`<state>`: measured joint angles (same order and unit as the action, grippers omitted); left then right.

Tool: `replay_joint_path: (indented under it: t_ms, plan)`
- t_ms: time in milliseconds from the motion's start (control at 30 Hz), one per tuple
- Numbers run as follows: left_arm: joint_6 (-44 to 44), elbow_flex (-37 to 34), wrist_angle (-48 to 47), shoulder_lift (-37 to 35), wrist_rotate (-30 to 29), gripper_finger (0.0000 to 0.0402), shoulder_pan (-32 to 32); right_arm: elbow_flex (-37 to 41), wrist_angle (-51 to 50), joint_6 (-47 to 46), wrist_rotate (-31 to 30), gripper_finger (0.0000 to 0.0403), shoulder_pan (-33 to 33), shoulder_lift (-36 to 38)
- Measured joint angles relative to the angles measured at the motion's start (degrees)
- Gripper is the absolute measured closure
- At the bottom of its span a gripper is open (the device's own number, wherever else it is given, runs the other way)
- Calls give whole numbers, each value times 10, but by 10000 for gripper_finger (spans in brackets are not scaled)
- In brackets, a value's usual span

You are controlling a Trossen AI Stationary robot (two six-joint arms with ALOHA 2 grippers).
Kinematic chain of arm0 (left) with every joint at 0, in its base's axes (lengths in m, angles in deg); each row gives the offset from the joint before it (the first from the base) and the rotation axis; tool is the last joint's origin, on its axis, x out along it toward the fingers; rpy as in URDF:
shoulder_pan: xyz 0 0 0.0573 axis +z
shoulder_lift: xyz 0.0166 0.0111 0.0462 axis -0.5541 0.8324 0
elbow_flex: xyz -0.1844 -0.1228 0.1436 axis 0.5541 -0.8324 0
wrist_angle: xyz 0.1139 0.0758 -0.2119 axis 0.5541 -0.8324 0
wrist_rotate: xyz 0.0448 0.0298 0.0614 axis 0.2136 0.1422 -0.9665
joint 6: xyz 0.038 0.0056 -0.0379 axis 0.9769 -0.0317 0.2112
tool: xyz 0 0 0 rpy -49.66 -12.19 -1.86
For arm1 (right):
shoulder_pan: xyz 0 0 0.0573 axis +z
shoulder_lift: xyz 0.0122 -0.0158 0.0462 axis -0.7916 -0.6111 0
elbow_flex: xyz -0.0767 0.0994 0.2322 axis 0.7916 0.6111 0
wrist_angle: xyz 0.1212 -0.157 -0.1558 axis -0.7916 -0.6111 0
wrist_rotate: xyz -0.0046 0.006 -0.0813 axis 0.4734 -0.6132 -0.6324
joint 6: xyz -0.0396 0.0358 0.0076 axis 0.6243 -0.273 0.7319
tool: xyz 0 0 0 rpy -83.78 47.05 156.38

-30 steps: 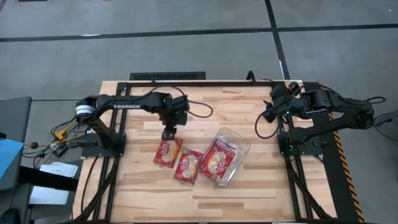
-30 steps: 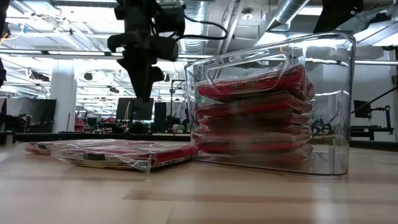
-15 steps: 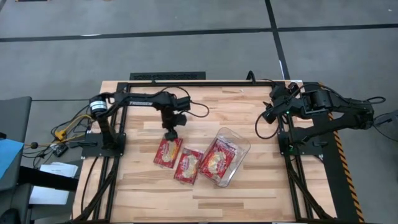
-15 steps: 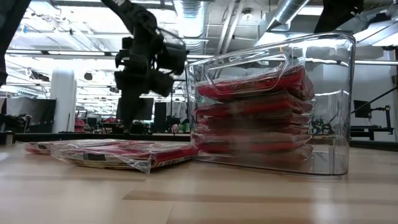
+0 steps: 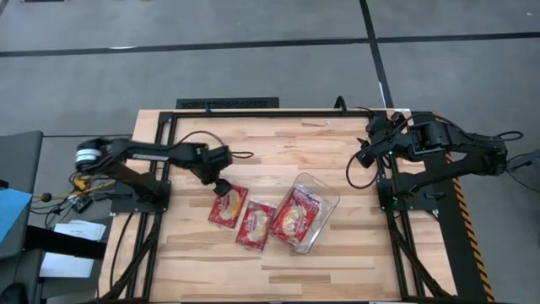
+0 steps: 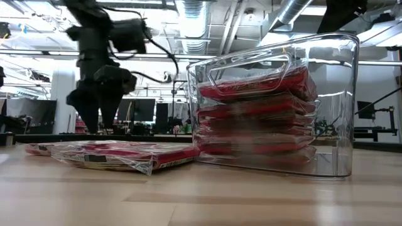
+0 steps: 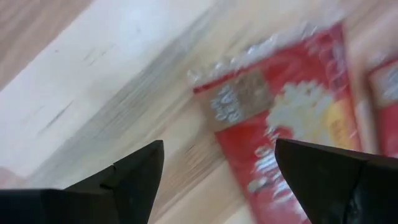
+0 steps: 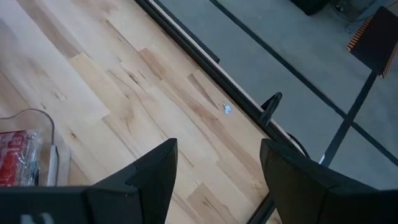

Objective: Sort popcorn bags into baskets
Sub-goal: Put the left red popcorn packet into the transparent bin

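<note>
**High view: two packets left outside, left pincer spread beside one**

High view shows the left pincer spread just above the corner of one popcorn bag on the table. A second bag lies close beside it, so both could be dragged if the glossy film is pinched badly. The clear basket is seen already stacked with red packets. The right pincer is parked apart, also spread.

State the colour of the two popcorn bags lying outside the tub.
Red, with a pale yellow-white picture; the popcorn bags show best in the high view.
</note>
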<state>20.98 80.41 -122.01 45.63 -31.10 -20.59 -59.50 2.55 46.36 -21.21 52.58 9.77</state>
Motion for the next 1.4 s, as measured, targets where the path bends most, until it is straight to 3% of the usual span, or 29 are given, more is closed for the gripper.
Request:
replay_joint_path:
  t_ms: [133, 333, 533, 833, 967, 1267, 1400]
  plan:
    - [-106, -79, 66, -53, -26, 106, -30, 0, 1, 0, 0, 148, 0, 0]
    - [-236, -175, 229, -76, -37, 106, -72, 0, 2, -4, 0, 148, 0, 0]
    - [-260, -179, 260, -68, -77, 106, -103, 0, 4, -5, 0, 148, 0, 0]
    - [-303, -201, 386, -31, -86, 136, -124, 0, 4, -15, 0, 148, 0, 0]
    - [-311, -215, 410, -13, -89, 176, -132, 0, 4, -15, 0, 148, 0, 0]
    - [-284, -216, 573, 93, -42, 348, -146, 0, 2, -15, 0, 148, 0, 0]
    - [-266, -210, 604, 110, -20, 393, -146, 0, 2, -15, 0, 148, 0, 0]
